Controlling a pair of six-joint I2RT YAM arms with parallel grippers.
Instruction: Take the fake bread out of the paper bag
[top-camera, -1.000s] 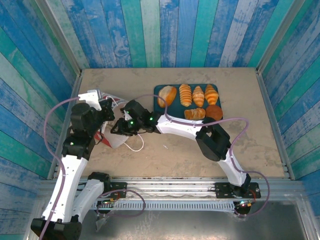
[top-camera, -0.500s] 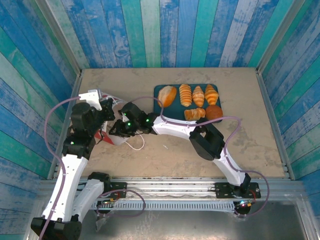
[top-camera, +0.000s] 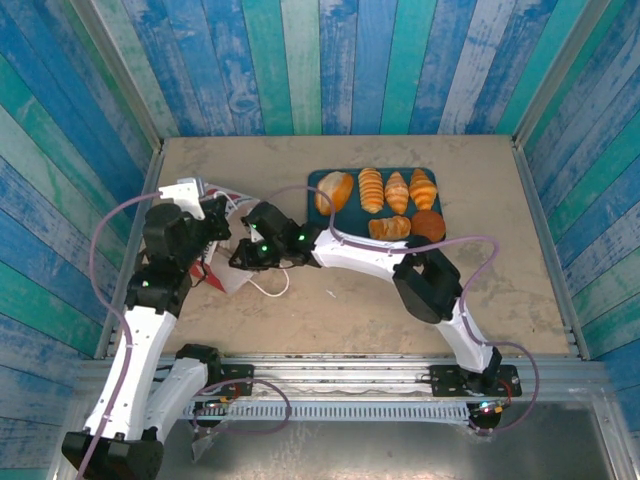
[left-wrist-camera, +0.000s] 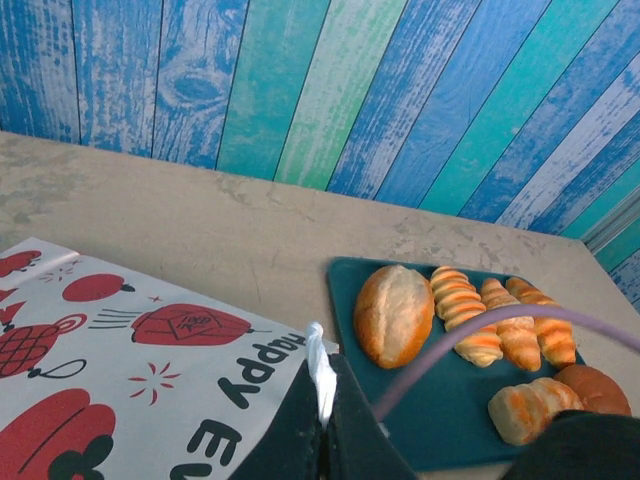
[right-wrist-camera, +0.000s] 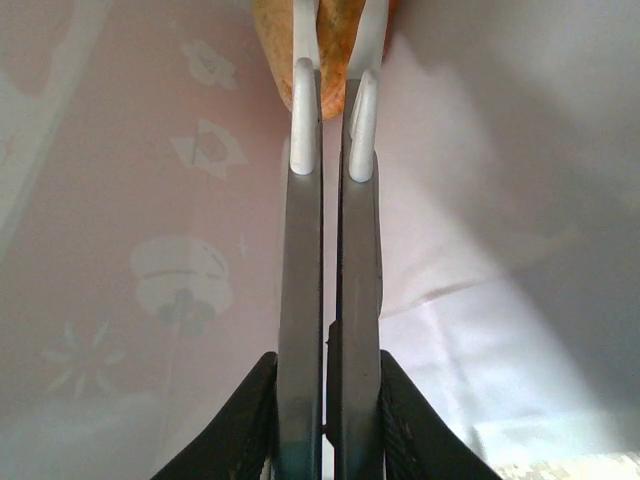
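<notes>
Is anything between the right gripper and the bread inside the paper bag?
Nothing visible. The right gripper is inside the paper bag, and the bread piece has its end between the fingertips, with bag paper on either side.

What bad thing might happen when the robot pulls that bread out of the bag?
1. The right gripper seems to pinch only the narrow end of the bread, so the bread may slip and fall back inside the bag.
2. The left gripper pinches just the bag's thin paper edge. A tug might tear it or pull it free, and the mouth could flop shut.
</notes>
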